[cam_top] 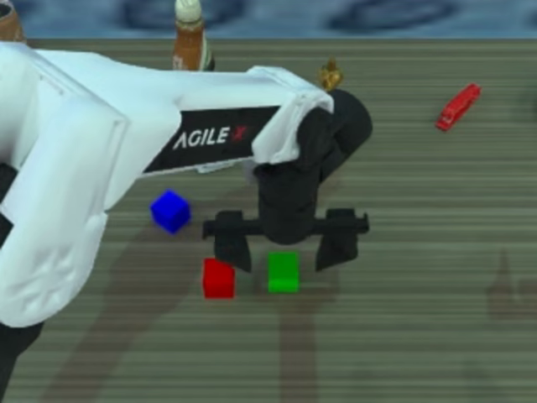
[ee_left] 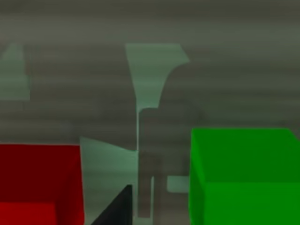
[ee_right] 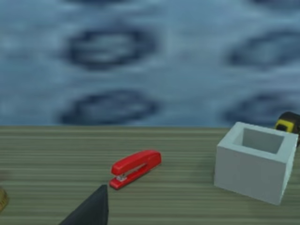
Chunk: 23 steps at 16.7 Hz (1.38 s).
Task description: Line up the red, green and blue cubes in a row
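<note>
In the top view my left arm (cam_top: 126, 159) runs off the left edge and covers the lower part of a bottle (cam_top: 190, 38), whose top the upper edge cuts. My left wrist view crops the red cube (ee_left: 37, 183) and the green cube (ee_left: 243, 178) at its borders. My right gripper (ee_right: 89, 208) shows only one dark fingertip; a yellow-black object (ee_right: 288, 124) sits half hidden behind the grey box (ee_right: 253, 161).

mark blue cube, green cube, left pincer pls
blue cube (cam_top: 170, 210), top view, on its top face.
green cube (cam_top: 283, 272), top view, on its top face.
left pincer (cam_top: 285, 248), top view, midway between its open fingertips, just above the green cube.
</note>
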Each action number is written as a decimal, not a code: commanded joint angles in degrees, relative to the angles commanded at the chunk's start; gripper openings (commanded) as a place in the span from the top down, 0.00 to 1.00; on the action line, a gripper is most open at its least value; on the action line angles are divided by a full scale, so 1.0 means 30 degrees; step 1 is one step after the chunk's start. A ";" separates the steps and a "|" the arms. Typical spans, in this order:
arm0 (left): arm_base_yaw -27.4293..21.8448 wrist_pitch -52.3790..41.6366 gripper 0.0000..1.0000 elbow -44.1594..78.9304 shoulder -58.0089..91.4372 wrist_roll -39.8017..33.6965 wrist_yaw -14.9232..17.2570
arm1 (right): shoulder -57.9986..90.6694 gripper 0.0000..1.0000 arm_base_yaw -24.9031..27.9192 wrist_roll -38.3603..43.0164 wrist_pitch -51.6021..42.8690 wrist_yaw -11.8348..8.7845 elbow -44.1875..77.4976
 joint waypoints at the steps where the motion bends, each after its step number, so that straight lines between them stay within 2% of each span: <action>1: 0.0000 0.0000 0.00 0.0000 0.0000 0.0000 0.0000 | 0.0000 0.00 0.0000 0.0000 0.0000 0.0000 0.0000; 9: -0.0010 -0.0334 0.00 0.0297 -0.0080 -0.0001 -0.0004 | 0.0000 0.00 0.0000 0.0000 0.0000 0.0000 0.0000; 16: 0.0281 -0.4459 0.00 0.3152 -0.1267 -0.0112 -0.0013 | 0.0000 0.00 0.0000 0.0000 0.0000 0.0000 0.0000; 23: 0.0411 -0.4487 0.00 0.3248 -0.1273 0.0566 -0.0016 | 0.0000 0.00 0.0000 0.0000 0.0000 0.0000 0.0000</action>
